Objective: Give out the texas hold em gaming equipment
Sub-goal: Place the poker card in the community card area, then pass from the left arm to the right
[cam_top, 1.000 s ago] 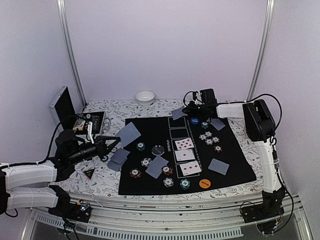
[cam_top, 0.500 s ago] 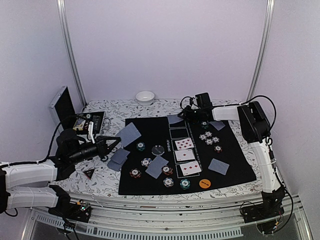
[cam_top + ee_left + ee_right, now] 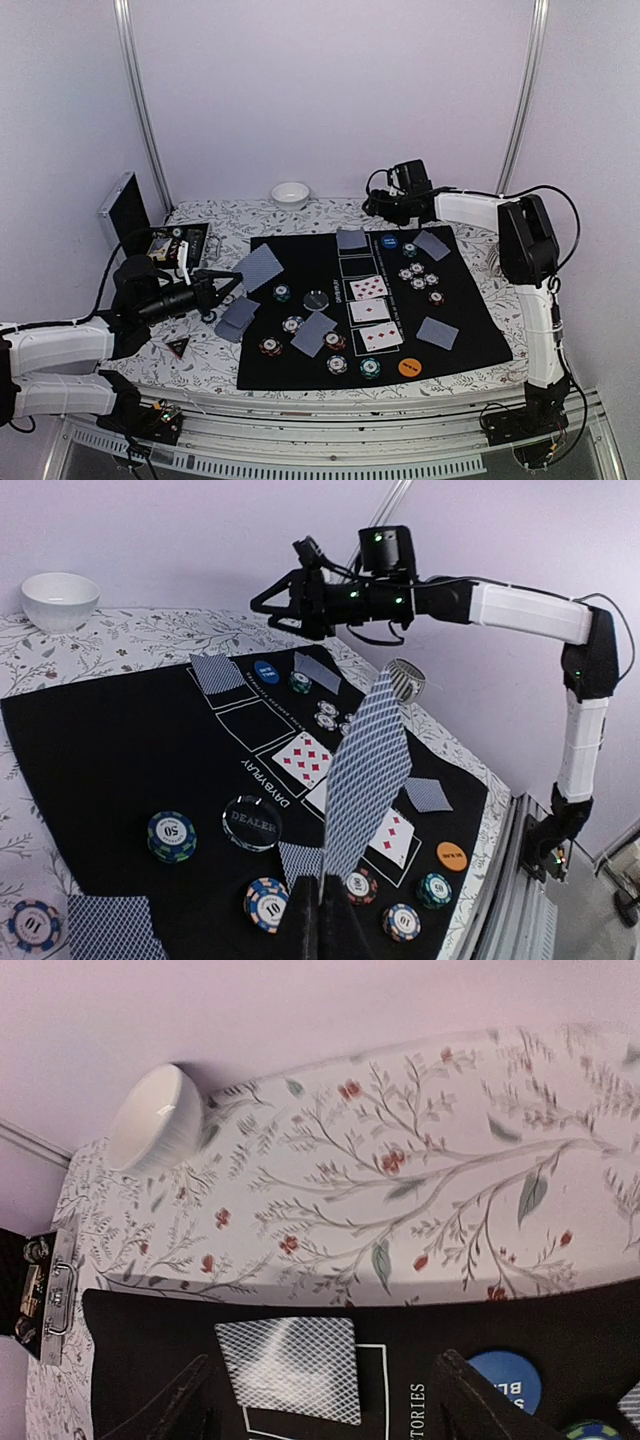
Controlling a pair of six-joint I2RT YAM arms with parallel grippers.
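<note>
While the left claw (image 3: pixel 318 920) pinches a playing card (image 3: pixel 368 770) upright, long axis vertical, the right claw (image 3: pixel 325 1365) gapes empty

"DEALER" on clear disc (image 3: pixel 252 820), "50" on green chip (image 3: pixel 171 832), "10" on striped chip (image 3: pixel 267 904)

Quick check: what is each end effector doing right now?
Left end effector: closed, holding a playing card upright by its lower edge.
Right end effector: open, holding nothing.
</note>
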